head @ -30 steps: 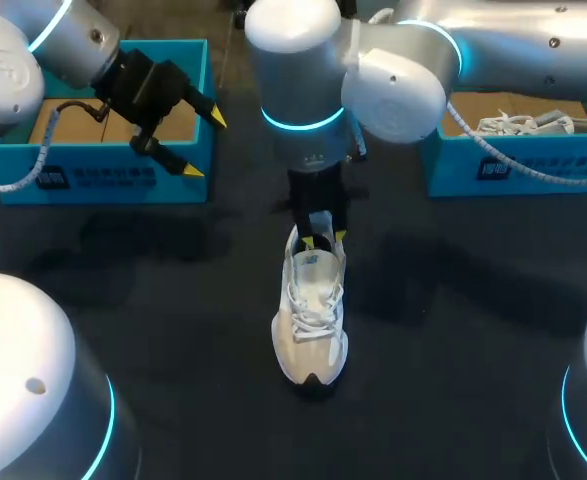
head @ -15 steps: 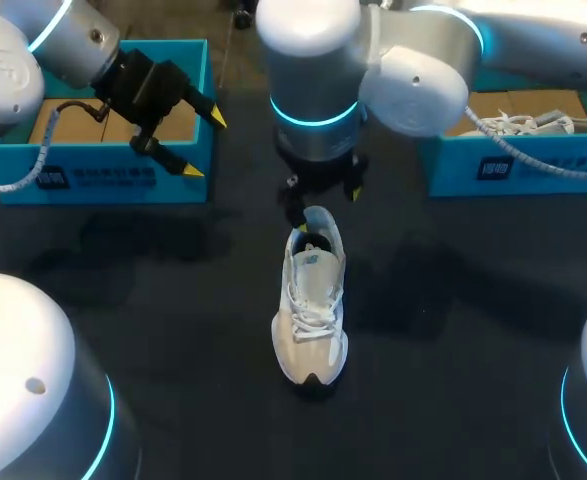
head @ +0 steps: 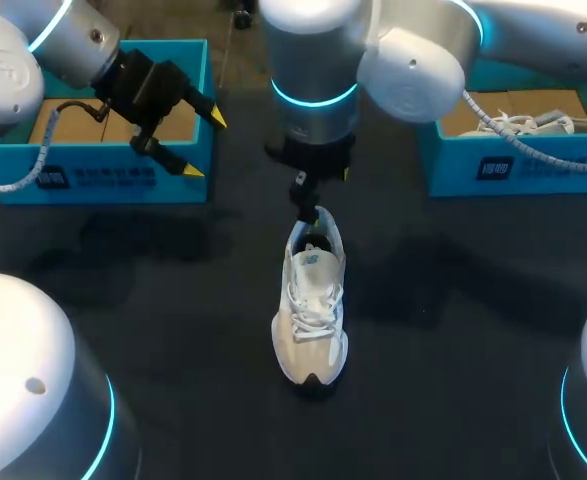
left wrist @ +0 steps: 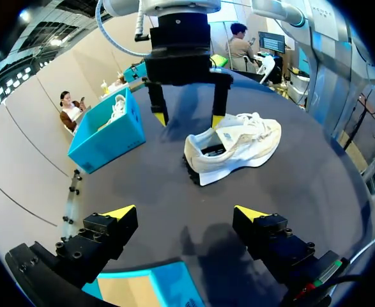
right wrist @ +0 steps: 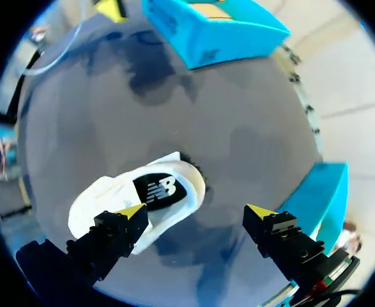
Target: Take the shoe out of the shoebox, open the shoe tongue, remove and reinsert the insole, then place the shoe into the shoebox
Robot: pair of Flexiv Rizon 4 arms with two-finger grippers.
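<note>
Dark tabletop (head: pixel 453 340) is spreading under both arms. At its far left, an open blue shoebox (head: pixel 103 175) is sitting with its brown floor showing. The left gripper (head: pixel 205 145) is hanging over that box's right end, its fingers standing wide apart and gripping nothing. Near the middle, a white shoe (head: pixel 313 310) is resting upright on its sole, well apart from both boxes, with its toe pointing toward the robot and its dark insole showing through the opening. The right gripper (right wrist: pixel 195 211) is hovering just above the heel, spread wide and holding nothing. At the far right, a second blue shoebox (head: pixel 513 170) is holding another white shoe (head: pixel 533 122).
</note>
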